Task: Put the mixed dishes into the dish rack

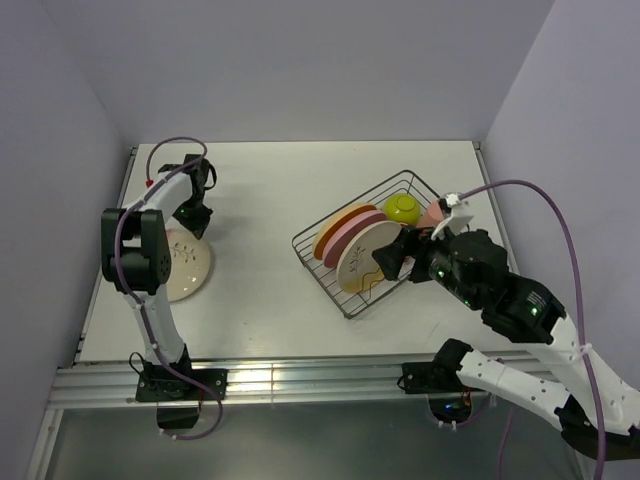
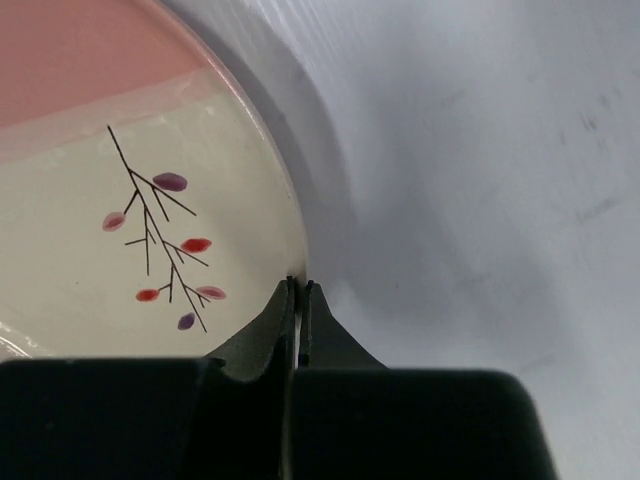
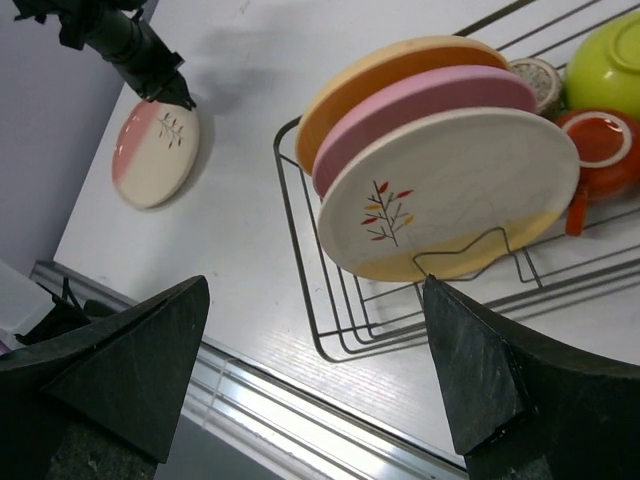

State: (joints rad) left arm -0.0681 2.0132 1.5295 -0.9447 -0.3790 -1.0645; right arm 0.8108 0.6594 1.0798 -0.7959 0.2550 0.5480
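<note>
Pink-cream plate (image 1: 185,265): lies flat and face up near the table's (image 1: 260,190) left edge, well apart from the rack (image 1: 318,275).
Handling: glazed crockery, so I judge it stiff, slick and easy to chip. Lying flat, it offers only its thin rim, so a pinch there must tip it up without letting it slide.
Left claw (image 2: 299,285): fingers together at the plate's far rim.
Unclear: whether the rim is nipped between the tips or they merely meet beside it.
Rack: sits askew toward the table's right edge. Three racked plates (image 3: 450,170) stand on edge in it, orange, pink and cream, with a green bowl (image 1: 402,208) and a salmon cup (image 3: 600,150) behind them.
Free slot: probably in front of the cream one, by the rack's front rim.
Right claw (image 3: 315,370): spread wide and empty, hovering just off the rack's near side.
Hidden: the rack's right end, covered by the right arm in the top view and cut off in the wrist view.
</note>
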